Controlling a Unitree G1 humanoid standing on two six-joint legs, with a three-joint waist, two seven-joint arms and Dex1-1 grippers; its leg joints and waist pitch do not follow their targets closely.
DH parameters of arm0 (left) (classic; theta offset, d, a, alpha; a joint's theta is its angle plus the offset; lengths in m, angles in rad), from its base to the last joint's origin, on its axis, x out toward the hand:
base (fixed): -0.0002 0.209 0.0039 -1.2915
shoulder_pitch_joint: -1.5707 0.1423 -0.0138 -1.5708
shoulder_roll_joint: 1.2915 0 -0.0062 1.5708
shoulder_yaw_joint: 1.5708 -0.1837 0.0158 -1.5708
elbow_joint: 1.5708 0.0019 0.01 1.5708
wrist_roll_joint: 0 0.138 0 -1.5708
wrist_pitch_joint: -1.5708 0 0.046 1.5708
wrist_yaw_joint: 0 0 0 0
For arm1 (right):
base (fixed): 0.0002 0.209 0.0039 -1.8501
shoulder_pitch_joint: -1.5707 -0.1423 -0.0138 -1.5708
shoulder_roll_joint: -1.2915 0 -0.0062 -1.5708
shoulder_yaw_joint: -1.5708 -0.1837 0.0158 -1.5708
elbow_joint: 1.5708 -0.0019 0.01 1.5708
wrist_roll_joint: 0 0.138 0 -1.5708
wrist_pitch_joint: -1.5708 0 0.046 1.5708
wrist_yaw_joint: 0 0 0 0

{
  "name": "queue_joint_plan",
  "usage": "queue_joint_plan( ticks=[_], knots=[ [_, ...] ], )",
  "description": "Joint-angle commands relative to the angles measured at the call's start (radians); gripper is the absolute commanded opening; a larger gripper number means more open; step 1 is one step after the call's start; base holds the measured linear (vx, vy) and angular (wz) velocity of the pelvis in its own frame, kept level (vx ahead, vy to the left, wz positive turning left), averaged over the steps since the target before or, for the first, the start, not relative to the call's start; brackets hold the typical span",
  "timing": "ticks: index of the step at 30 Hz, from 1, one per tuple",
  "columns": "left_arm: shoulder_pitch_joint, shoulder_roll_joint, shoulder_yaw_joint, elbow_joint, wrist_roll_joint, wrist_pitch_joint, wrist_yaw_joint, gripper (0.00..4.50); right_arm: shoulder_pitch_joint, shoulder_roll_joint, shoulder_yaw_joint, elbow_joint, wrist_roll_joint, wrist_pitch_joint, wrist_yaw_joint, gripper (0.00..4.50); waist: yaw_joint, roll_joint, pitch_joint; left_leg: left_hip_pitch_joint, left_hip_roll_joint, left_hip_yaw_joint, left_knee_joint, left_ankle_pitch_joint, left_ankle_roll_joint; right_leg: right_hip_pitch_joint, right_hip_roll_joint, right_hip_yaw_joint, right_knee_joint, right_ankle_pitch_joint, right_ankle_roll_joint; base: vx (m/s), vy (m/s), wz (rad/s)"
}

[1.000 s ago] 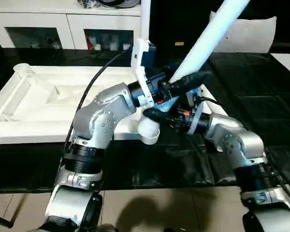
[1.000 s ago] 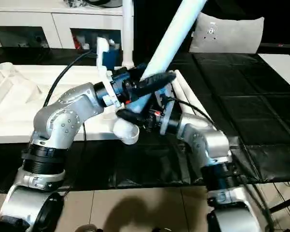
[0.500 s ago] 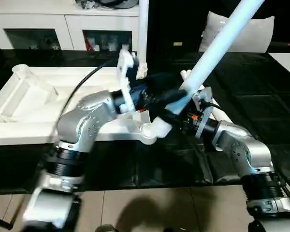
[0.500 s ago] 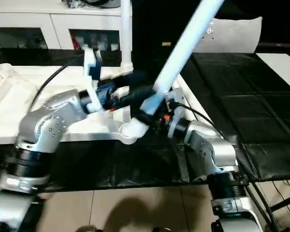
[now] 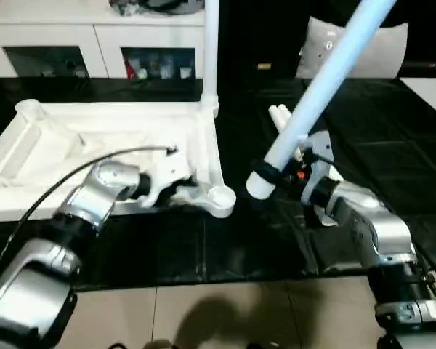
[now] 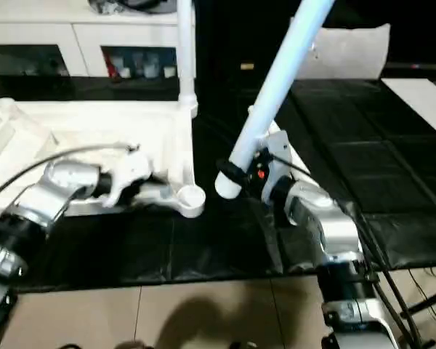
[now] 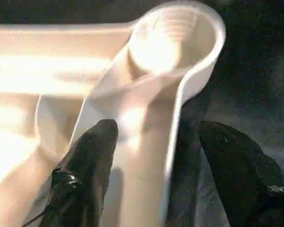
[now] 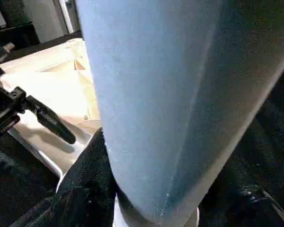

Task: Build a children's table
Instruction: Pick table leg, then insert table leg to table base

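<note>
The white table top (image 5: 116,123) lies underside up on the black work table, left of centre. One white leg (image 5: 210,43) stands upright in its far right corner socket. The near right socket (image 5: 221,198) holds nothing. My left gripper (image 5: 177,191) is open at the near rim beside that socket, its fingers (image 7: 85,165) standing on either side of the rim. My right gripper (image 5: 267,169) is shut on a second leg (image 5: 327,73), which tilts up to the right. That leg's lower end hangs just right of the near right socket, apart from it.
More loose white legs (image 5: 280,115) lie on the black cover (image 5: 392,131) behind my right arm. A pale cushion (image 5: 356,47) sits at the back right and white cabinets (image 5: 94,36) at the back left. The table's front edge drops to a tiled floor (image 5: 203,313).
My left gripper let go of the tilted leg and dropped to the table top's near rim. The right gripper carried the leg rightward, off the socket.
</note>
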Motion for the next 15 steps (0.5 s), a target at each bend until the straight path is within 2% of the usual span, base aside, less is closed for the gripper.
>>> queue_joint_plan(
  ticks=[1, 3, 4, 5, 10, 11, 15],
  knots=[
    [-0.033, 0.003, -0.003, 0.047, 0.022, -0.033, -0.017, 2.87, 0.009, 0.002, -0.005, -0.027, -0.007, -0.013, -0.005, 1.88, 0.002, 0.017, -0.081, 0.002, 0.02, 0.001, -0.071, -0.181, 0.007, 0.073, -0.064, 0.057, -0.071, -0.335, -0.08, 0.0, 0.0, 0.0],
    [-0.051, -0.004, 0.006, 0.101, 0.025, -0.06, -0.026, 2.76, 0.014, 0.004, -0.003, -0.029, -0.006, -0.014, -0.009, 1.88, 0.004, 0.018, -0.083, 0.002, 0.023, -0.001, -0.071, -0.18, 0.004, 0.076, -0.066, 0.059, -0.064, -0.315, -0.094, 0.0, 0.0, 0.0],
    [-0.06, -0.009, 0.013, 0.129, 0.024, -0.076, -0.037, 2.72, 0.016, 0.005, -0.002, -0.03, -0.005, -0.013, -0.011, 1.88, 0.006, 0.023, -0.083, 0.003, 0.023, -0.001, -0.071, -0.182, 0.005, 0.075, -0.067, 0.059, -0.066, -0.312, -0.1, 0.0, 0.0, 0.0],
    [-0.07, -0.017, 0.021, 0.161, 0.021, -0.094, -0.051, 2.54, 0.017, 0.006, -0.001, -0.031, -0.005, -0.013, -0.013, 1.88, 0.006, 0.019, -0.082, 0.002, 0.021, 0.0, -0.071, -0.189, 0.006, 0.077, -0.067, 0.058, -0.067, -0.317, -0.103, 0.0, 0.0, 0.0],
    [-0.096, -0.031, 0.041, 0.228, 0.017, -0.112, -0.073, 2.3, 0.017, 0.008, 0.0, -0.03, -0.002, -0.008, -0.014, 1.88, 0.009, 0.02, -0.079, 0.006, 0.02, 0.002, -0.071, -0.203, 0.009, 0.076, -0.068, 0.057, -0.075, -0.363, -0.097, 0.0, 0.0, 0.0],
    [-0.104, -0.031, 0.043, 0.254, 0.023, -0.119, -0.075, 2.06, 0.017, 0.008, 0.0, -0.03, -0.001, -0.005, -0.013, 1.88, 0.01, 0.02, -0.078, 0.008, 0.022, 0.0, -0.072, -0.212, 0.007, 0.075, -0.069, 0.056, -0.077, -0.379, -0.094, 0.0, 0.0, 0.0],
    [-0.113, -0.031, 0.043, 0.29, 0.04, -0.149, -0.062, 1.87, 0.016, 0.008, 0.0, -0.028, -0.002, -0.002, -0.013, 1.88, 0.012, 0.019, -0.078, 0.008, 0.022, -0.001, -0.073, -0.216, 0.006, 0.076, -0.069, 0.055, -0.079, -0.4, -0.079, 0.0, 0.0, 0.0]
  ],
)
